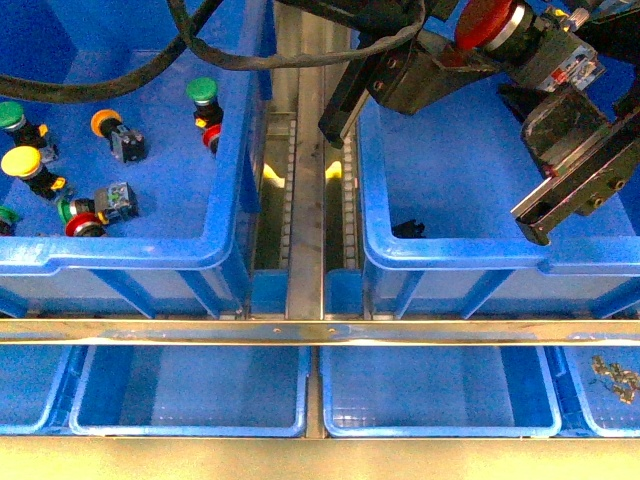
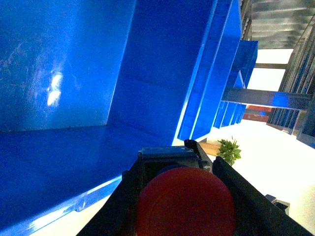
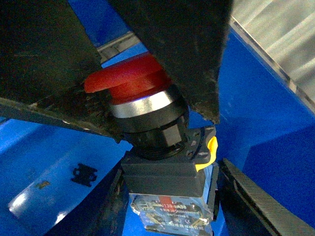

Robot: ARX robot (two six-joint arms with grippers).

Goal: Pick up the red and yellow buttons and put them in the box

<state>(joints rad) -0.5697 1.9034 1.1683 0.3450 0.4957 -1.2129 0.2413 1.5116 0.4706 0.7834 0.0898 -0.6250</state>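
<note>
My left hand (image 2: pixel 184 209) clamps the rigid, likely light red mushroom-cap push-button (image 3: pixel 133 78) by its black body, behind the cap; right hand (image 3: pixel 170 209): I can't tell.

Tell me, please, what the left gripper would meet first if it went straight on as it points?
Probably the right gripper. The left gripper, shut on the round red-capped push button, faces it, though depth is unclear.
</note>
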